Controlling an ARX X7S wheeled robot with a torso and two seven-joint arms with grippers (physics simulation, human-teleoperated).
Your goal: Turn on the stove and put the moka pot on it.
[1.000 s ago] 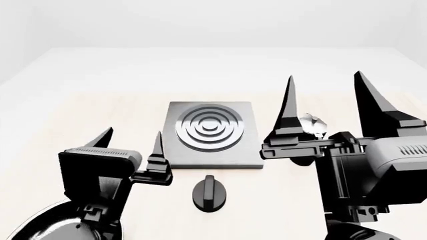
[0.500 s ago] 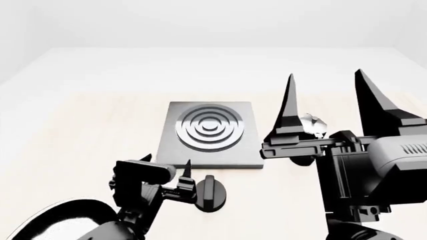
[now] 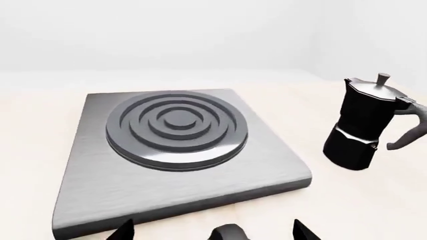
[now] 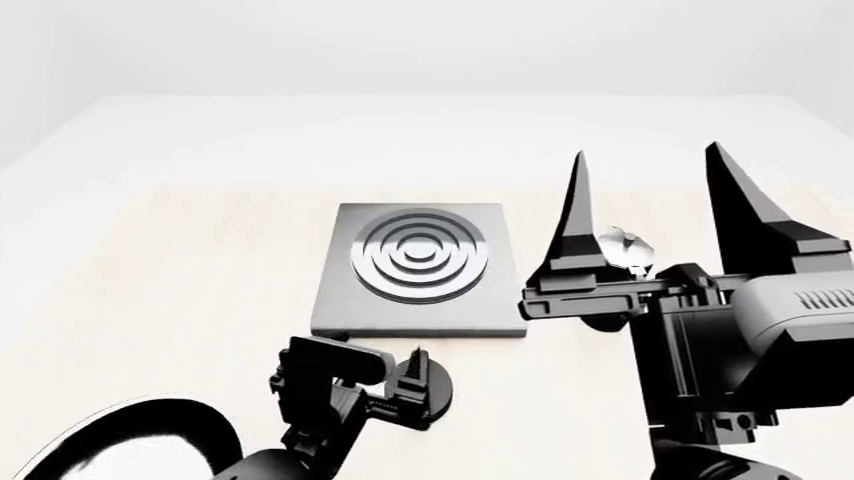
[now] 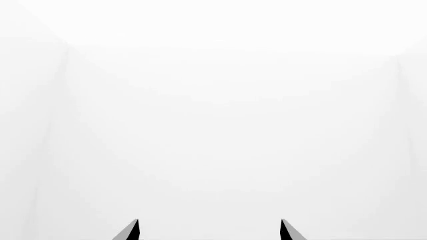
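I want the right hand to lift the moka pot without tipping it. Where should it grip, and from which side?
Probably the narrow waist of the moka pot, approached level from the side facing away from the stove. It stands upright beside the slab, and its handle juts outward there, so the fingers should straddle the waist just clear of it.

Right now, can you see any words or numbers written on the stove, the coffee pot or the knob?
No text to read anywhere in these views.
The stove: plain grey metal, only burner rings.
The moka pot: plain black with a silver lid, no label.
The knob: plain black, no marks visible; the left gripper partly hides it.
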